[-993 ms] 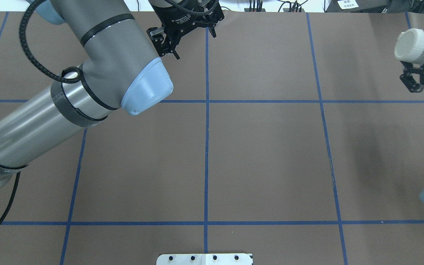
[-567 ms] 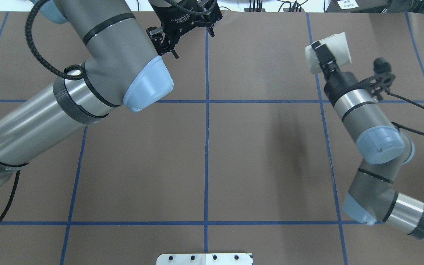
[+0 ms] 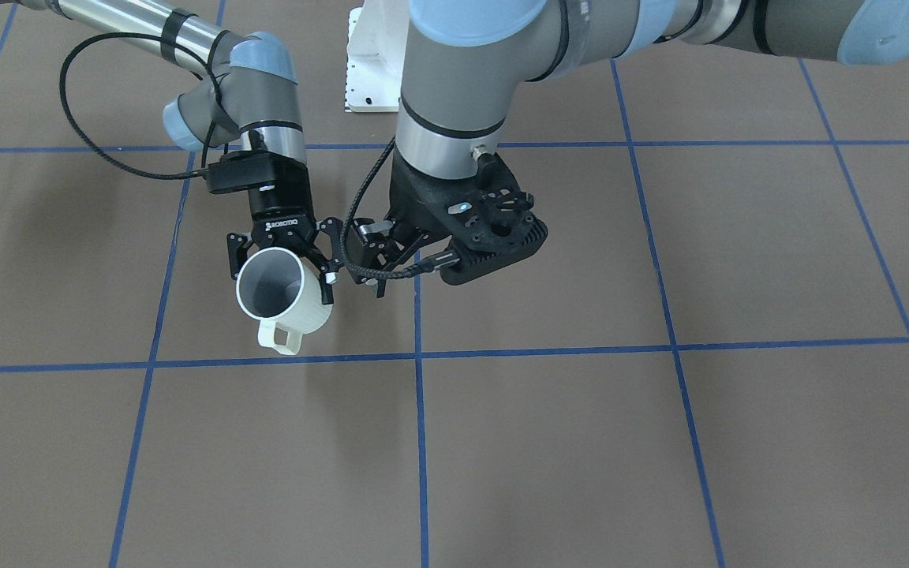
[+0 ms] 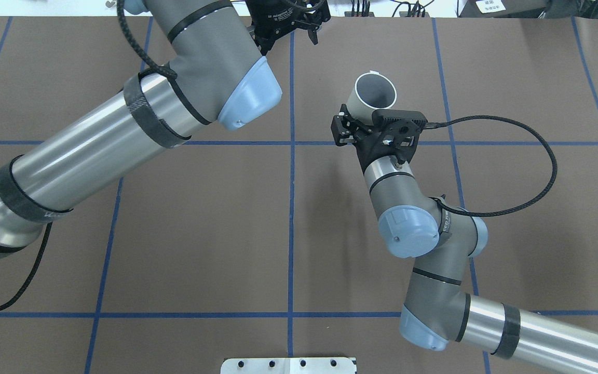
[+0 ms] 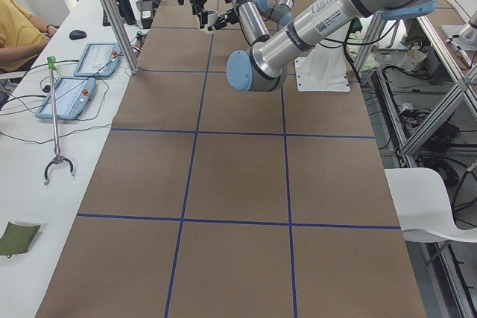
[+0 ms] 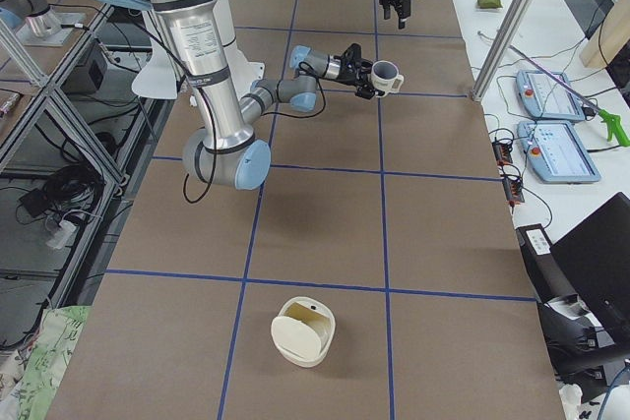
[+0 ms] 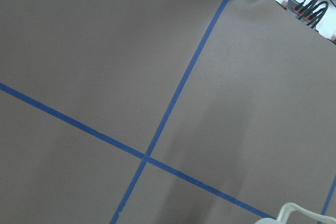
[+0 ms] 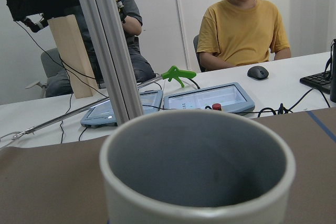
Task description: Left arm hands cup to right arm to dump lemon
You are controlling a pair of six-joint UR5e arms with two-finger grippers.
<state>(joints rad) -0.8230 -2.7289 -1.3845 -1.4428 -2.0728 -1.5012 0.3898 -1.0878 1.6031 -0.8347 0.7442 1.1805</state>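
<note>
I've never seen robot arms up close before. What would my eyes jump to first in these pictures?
First comes the off-white cup. The right gripper on the slim arm grips it above the brown table, and its grey inside shows no lemon. Right beside it is the big left arm's black gripper, open and holding nothing. Two people sit at the desk past the table's far edge.

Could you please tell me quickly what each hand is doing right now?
Left hand: open, empty.
Right hand: closed on the cup.
</note>
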